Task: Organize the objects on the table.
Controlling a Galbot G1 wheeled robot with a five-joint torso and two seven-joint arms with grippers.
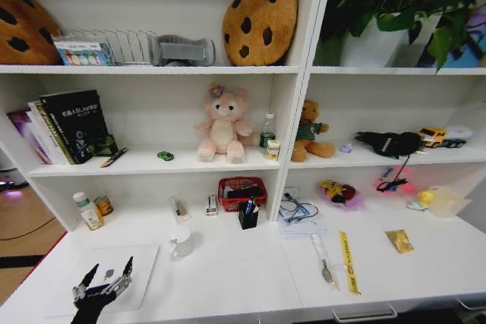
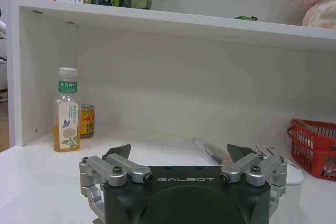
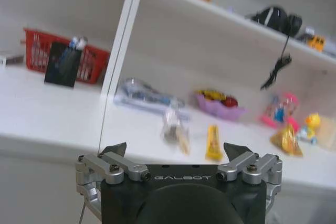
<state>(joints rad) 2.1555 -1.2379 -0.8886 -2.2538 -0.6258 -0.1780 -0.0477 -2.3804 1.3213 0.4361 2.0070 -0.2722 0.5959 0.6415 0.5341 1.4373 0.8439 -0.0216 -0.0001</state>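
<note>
While the left gripper (image 1: 103,281) is hovering wide open and empty over the laptop (image 1: 114,278) on the table's (image 1: 250,278) near-left corner, it should be lowering level, I reckon, avoiding scraping the lid.

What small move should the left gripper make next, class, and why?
Probably lower the open left gripper onto the slim silver laptop beneath it: the fingers are spread and empty, and the laptop lies flat at the table's front-left corner, nearest that arm.
</note>
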